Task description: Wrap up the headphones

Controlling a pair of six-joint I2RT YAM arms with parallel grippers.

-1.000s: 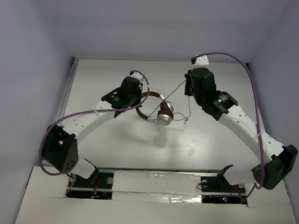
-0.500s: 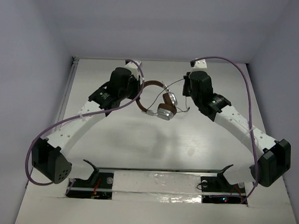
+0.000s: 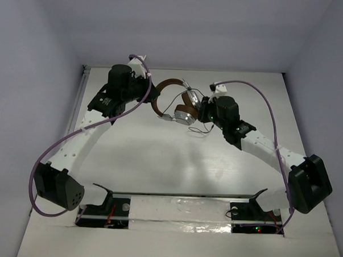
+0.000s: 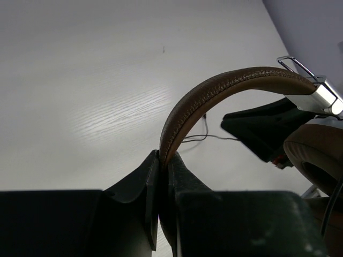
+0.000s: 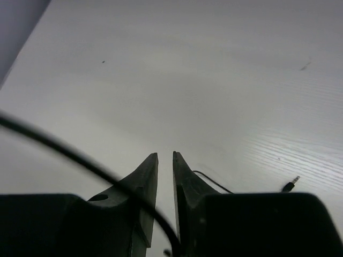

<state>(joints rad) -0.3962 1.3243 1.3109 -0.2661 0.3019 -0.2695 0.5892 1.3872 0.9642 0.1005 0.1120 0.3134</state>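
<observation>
Top view: my left tool [image 3: 152, 102] is pinching the headphones [image 3: 181, 106] by the brown headband [image 3: 168, 81] and holding them above the far middle of the worktop [image 3: 158, 168]. My right tool [image 3: 202, 111] is sitting just beside the ear cups [image 3: 184, 114], with the cord [image 3: 201, 130] trailing below.

Left wrist: left tool [image 4: 164, 156] is clamping the headband [image 4: 214, 93].

Right wrist: right tool [image 5: 165, 155] is standing slightly spread, with nothing showing between the tips. The cord [image 5: 80, 155] is crossing one finger and the plug [image 5: 290, 184] is lying on the worktop.
</observation>
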